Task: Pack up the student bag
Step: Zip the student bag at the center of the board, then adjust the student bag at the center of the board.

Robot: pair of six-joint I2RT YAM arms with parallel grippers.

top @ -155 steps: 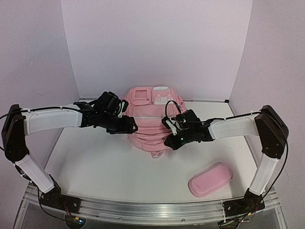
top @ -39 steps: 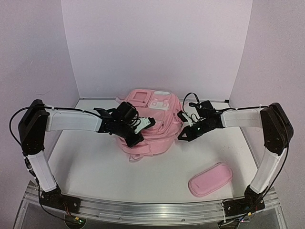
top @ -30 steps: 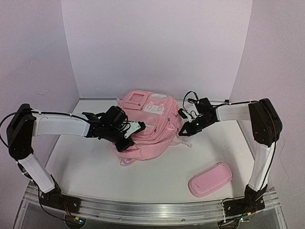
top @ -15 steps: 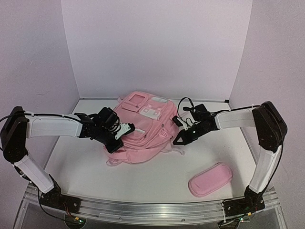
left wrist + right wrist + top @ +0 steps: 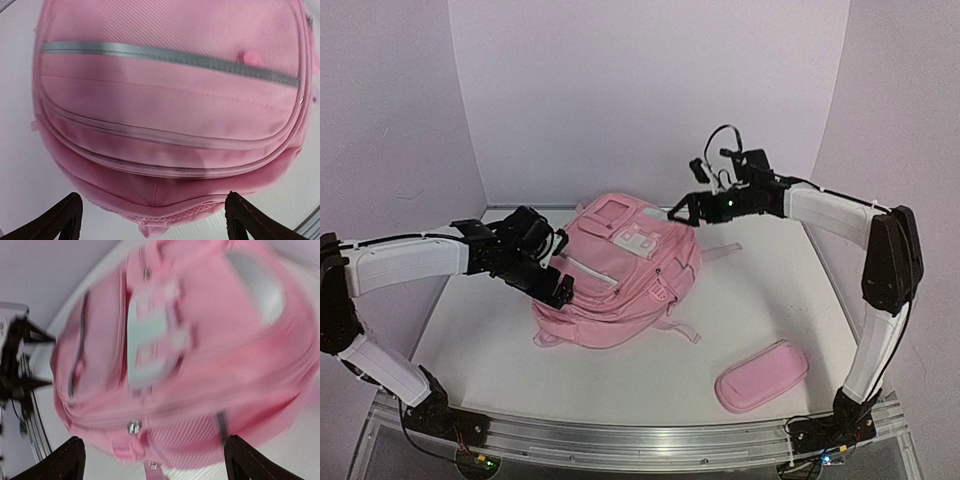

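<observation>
Left pincer [image 5: 558,290] and right pincer [image 5: 682,212] are both seen spread wide, with nothing gripped. The student bag [image 5: 620,290] is laid front-up on the bench [image 5: 770,300], between them. Soft, floppy fabric is expected; a strap [image 5: 678,331] is best pinched.

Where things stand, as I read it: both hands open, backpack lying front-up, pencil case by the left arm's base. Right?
No: the top view shows the pencil case by the right arm's base. The left hand and right hand are open, backpack front-up.
</observation>
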